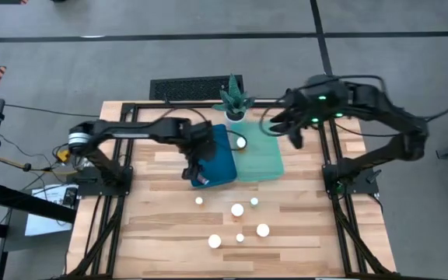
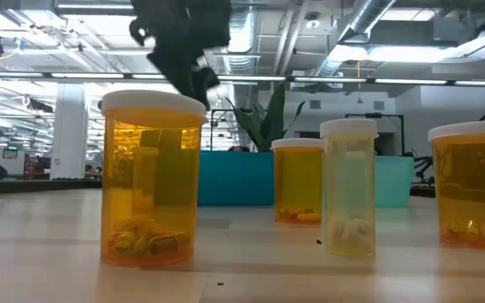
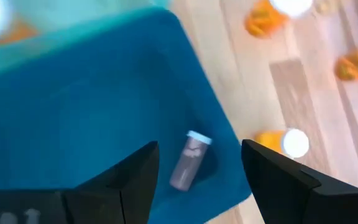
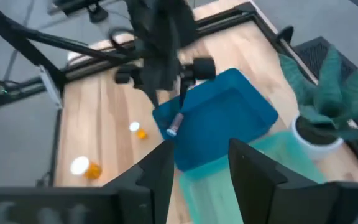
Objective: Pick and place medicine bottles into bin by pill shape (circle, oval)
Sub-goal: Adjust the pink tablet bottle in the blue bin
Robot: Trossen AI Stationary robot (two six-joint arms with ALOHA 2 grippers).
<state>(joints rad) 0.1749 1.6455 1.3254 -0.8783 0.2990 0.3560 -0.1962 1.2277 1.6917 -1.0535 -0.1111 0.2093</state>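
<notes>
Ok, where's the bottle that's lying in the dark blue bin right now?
In the high view the bottle lies on its side in the dark blue bin's near-left corner, right under the left gripper.

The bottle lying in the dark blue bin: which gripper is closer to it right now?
Left. The left gripper hangs open right over the bottle in the dark blue bin; the right gripper sits past the light green bin.

Bright overhead light, blurred wrist views, soft shadows

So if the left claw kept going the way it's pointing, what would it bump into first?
Probably the bottle lying in the dark blue bin. The open left claw points down at it.
</notes>
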